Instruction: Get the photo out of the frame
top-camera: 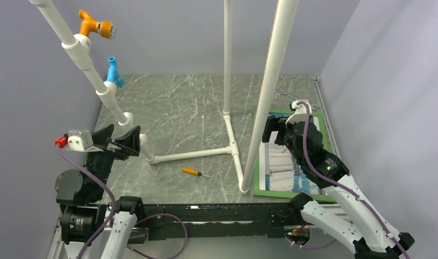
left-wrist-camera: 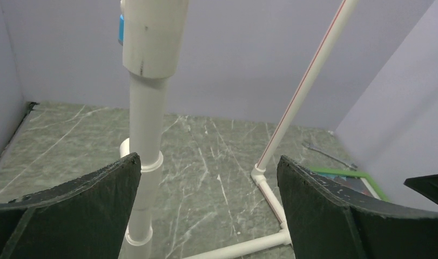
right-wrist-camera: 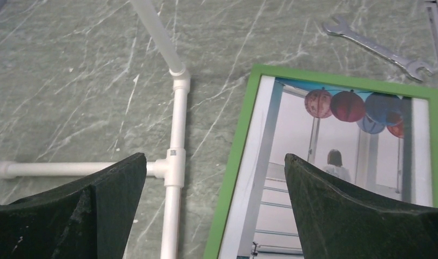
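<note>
Right wrist view: the photo (right-wrist-camera: pixel 324 162) sits inside the green frame (right-wrist-camera: pixel 341 82), which lies flat on the table (right-wrist-camera: pixel 71 81) just right of the white pipe stand (right-wrist-camera: pixel 174 135). The right jaws hang above the frame's stand-side rail, spread wide and holding nothing. The left jaws, left of the stand, gape empty too. The photo shows no free edge, so a pinch may lift the whole frame or knock the stand.
</note>
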`<state>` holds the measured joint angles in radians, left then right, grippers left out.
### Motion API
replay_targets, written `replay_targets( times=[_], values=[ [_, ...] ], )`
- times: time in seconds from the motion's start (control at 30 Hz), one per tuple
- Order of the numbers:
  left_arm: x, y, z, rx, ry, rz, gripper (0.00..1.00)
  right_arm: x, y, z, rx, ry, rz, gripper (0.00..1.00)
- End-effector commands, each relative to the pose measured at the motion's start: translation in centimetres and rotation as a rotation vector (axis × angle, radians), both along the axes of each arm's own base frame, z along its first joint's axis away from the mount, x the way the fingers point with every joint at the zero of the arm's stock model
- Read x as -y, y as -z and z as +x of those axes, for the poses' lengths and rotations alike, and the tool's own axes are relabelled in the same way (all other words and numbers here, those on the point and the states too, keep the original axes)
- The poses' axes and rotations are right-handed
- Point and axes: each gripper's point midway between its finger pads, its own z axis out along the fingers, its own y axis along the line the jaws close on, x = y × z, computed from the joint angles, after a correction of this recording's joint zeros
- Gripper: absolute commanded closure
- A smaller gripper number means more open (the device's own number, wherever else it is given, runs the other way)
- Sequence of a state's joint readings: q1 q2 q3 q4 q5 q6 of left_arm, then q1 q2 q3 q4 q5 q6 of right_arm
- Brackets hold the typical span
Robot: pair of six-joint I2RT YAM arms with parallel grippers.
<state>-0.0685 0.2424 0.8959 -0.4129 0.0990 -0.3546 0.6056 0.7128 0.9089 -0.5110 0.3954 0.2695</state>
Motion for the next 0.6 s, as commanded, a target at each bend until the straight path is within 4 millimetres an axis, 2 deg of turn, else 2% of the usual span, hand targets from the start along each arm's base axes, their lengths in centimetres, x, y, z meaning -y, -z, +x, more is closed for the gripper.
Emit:
replay_targets(
  times=[0.0, 0.23, 0.43, 0.57],
  values=[
    [-0.5, 1.0, 1.6, -0.126, -0.034, 0.049, 0.01, -1.9, -1.0, -0.1, 0.015, -0.089, 0.037, 0.0],
    [-1.6, 3.6, 4.2, -0.341, -0.099, 0.065, 0.01, -2.3, -0.1, 0.0, -0.022, -0.101, 0.028, 0.0],
    [-1.4, 4.4, 6.1, -0.41, -0.091, 0.087, 0.01, -2.0, -0.2, 0.0, -0.013, -0.089, 0.025, 0.0],
    [-1.4, 5.6, 8.2, -0.448, -0.098, 0.104, 0.01, -2.1, 0.2, 0.1, -0.022, -0.087, 0.032, 0.0]
  ],
)
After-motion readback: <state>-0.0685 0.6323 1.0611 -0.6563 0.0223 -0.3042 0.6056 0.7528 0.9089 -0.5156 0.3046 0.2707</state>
